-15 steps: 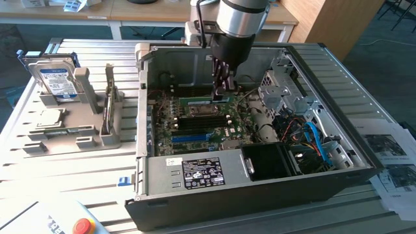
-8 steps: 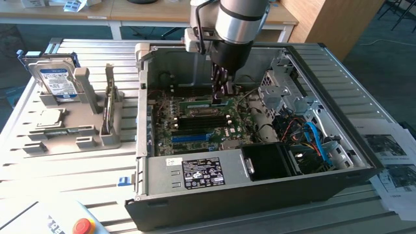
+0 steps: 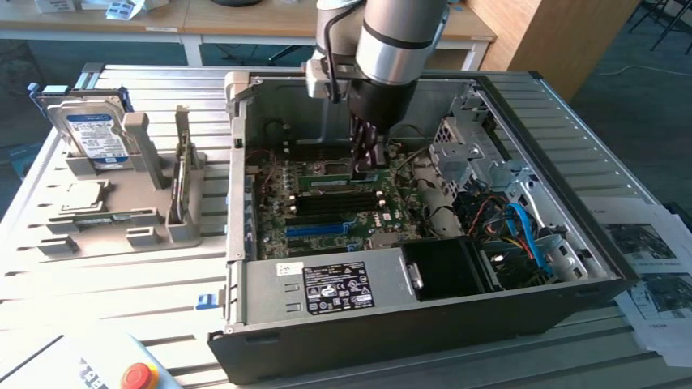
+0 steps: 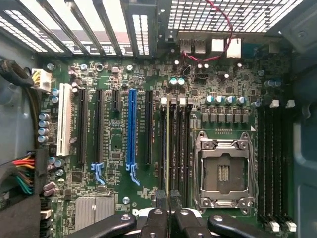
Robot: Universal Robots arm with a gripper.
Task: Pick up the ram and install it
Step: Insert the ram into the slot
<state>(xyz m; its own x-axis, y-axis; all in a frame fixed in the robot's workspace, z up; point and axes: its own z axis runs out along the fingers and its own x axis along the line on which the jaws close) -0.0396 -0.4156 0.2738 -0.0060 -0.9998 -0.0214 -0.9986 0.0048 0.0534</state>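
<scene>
Currently the arm reaches down into the open computer case (image 3: 433,324), which lies on its side on the slatted table (image 3: 141,284). The gripper (image 3: 368,158) hangs just above the motherboard (image 3: 324,211), near the middle of the case.

Tool state: fingers drawn narrow, clamped on the ram (image 4: 167,148). In the wrist view the stick appears edge-on, as a thin pale line running out from between the fingertips (image 4: 162,201).

Ram position: in line with the bank of black memory slots (image 4: 184,148), between the long expansion slots and the CPU socket (image 4: 224,171). The socket is open, its metal frame showing. Cannot tell whether the ram's lower edge touches a slot or hangs above it.

Board notes: one blue slot (image 4: 132,129) and one white slot (image 4: 64,119) among the black expansion slots. A second memory bank (image 4: 272,158) lies on the far side of the socket from the ram.

Outside the case, toward the exterior view's left: a grey fixture (image 3: 141,227) holding a hard drive (image 3: 92,134) upright and a dark expansion card (image 3: 181,162) on edge. Printed papers (image 3: 649,267) lie at the exterior view's right. A red button (image 3: 136,375) sits at the near table edge.
</scene>
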